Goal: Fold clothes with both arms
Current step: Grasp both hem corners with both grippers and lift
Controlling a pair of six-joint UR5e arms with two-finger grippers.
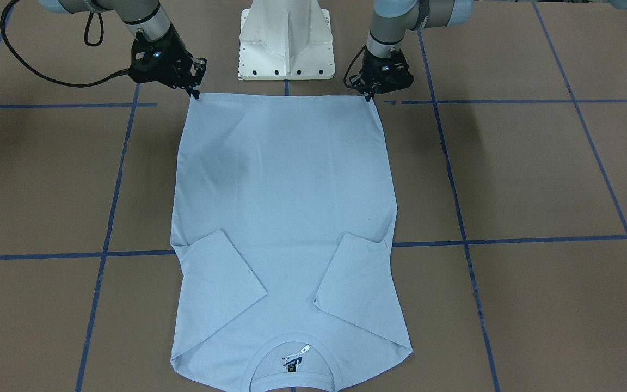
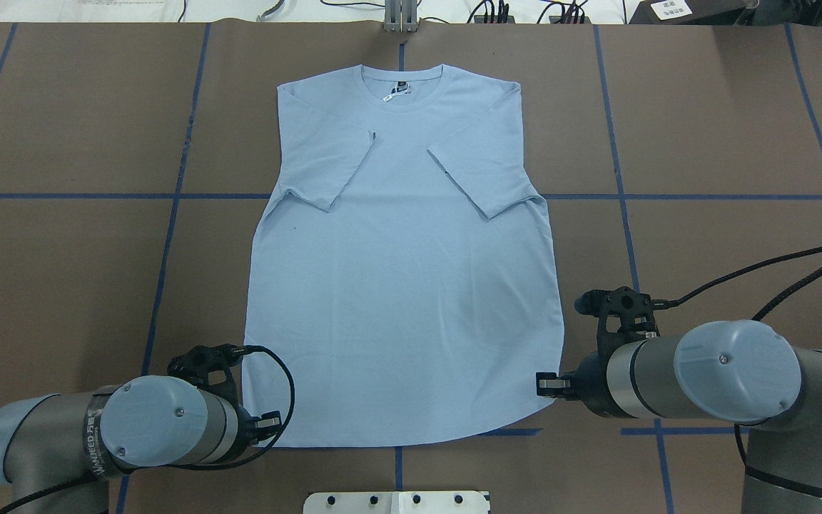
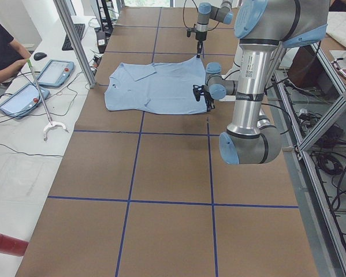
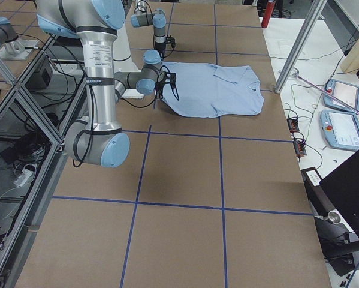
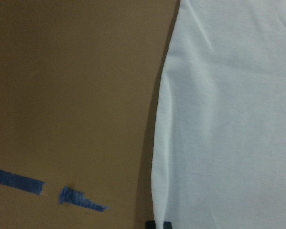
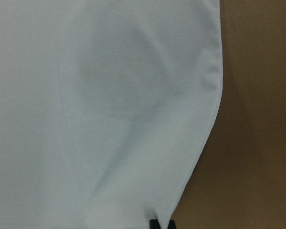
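Table (image 2: 61,285) first, brown and taped. T-shirt (image 2: 404,285) lies flat at its centre seen from overhead, collar (image 2: 402,71) at 12 o'clock, sleeves (image 2: 325,153) folded in. Left claw (image 1: 369,97) looks pinched together on the 7 o'clock hem corner, right claw (image 1: 196,93) on the 5 o'clock one. I reckon it's light, limp cloth; corners are my hold, lifted evenly or it sags.

Brown counter (image 1: 536,179), blue tape lines (image 1: 509,101) in grid. Beside it, white bench (image 3: 11,173) with two tablets (image 3: 54,73); red cylinder (image 3: 5,243) lying at near end.
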